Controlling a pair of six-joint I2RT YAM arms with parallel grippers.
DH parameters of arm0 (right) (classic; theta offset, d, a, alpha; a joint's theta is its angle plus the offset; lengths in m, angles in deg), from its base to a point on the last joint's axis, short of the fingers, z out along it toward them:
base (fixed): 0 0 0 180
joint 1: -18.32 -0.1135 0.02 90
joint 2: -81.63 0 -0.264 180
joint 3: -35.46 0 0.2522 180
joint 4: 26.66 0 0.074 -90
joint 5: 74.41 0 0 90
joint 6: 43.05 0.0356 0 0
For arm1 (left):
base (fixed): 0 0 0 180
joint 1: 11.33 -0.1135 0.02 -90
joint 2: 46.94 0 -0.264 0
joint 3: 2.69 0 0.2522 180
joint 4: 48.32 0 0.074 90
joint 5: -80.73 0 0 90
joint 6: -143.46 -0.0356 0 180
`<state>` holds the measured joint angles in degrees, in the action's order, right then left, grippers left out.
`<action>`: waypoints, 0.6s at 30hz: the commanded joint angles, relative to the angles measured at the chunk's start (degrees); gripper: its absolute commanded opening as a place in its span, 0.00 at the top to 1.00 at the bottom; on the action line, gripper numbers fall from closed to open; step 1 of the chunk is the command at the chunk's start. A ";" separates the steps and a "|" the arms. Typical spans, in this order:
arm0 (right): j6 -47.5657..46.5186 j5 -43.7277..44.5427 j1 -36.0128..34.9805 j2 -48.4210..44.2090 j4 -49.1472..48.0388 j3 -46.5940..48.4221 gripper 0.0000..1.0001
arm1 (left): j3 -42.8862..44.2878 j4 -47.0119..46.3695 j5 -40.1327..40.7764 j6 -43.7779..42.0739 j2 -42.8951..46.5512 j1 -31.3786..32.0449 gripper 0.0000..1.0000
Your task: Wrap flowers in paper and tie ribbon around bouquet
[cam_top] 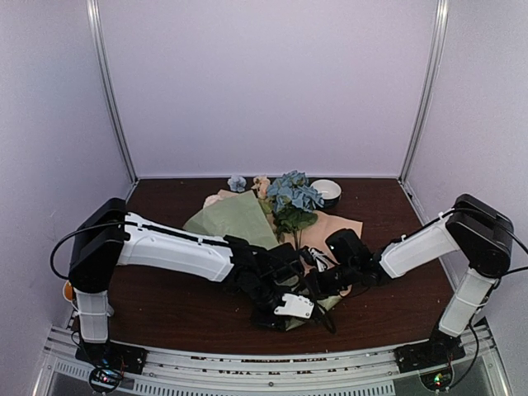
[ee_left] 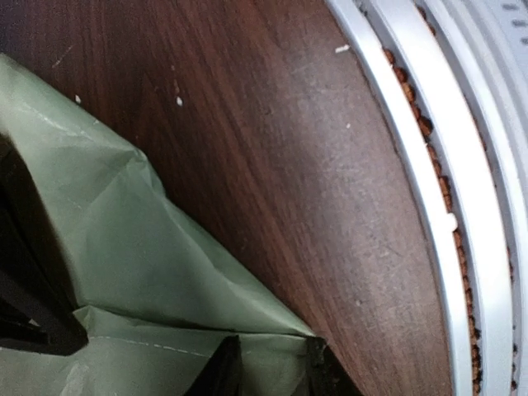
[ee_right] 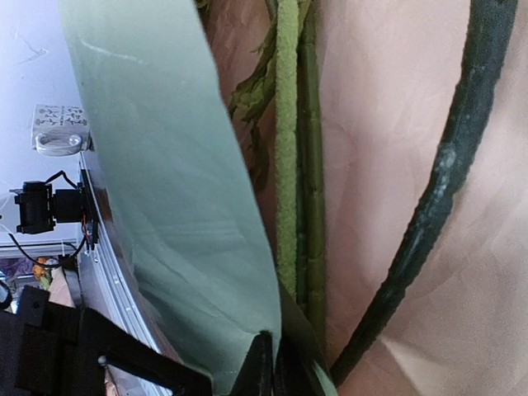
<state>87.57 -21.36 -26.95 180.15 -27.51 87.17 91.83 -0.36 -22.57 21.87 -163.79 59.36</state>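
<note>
Closest to me, at the near edge of the table [cam_top: 165, 309], both arms reach in toward the middle and meet over the bottom end of the paper [cam_top: 235, 219]. The left pincer [ee_left: 272, 375] sits low by the edge rail, its fingers a little apart with a crumpled green corner of the sheet between them. I cannot tell whether it truly grips that corner or only straddles it. Just beyond, the right pincer [ee_right: 268, 363] is pressed together on the sheet's edge and lifts a sage-green flap up beside the stems [ee_right: 289, 165].

The flowers [cam_top: 293, 198] lie on the tan face of the sheet, stems pointing toward me and blue blooms at the far end. One green fold leans up on their left. So I judge the wrapping is in hand: one side is raised, but nothing is closed into a cone yet.

The next move, I think, calls for carrying the pinched flap across the stems without dragging them sideways, while the other arm pins the bottom.

I cannot pick out the ribbon. Farther back stand a small bowl [cam_top: 330, 191] and a loose blue bloom [cam_top: 238, 183].
</note>
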 commanded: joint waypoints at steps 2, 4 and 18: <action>0.13 2.98 0.01 -2.20 1.29 -0.87 1.00 | -4.12 -8.00 -10.09 5.77 13.11 -5.21 0.63; -0.60 3.00 -0.01 -2.43 2.41 -0.48 1.00 | -7.98 -13.88 -12.35 9.36 17.02 -8.77 0.62; -2.64 4.69 -1.18 -4.24 6.34 0.93 0.99 | 0.36 -16.61 20.26 23.02 2.30 -16.47 0.63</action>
<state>86.28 -19.33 -27.59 178.24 -24.06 87.22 87.69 -19.09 -11.13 43.05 -157.19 42.47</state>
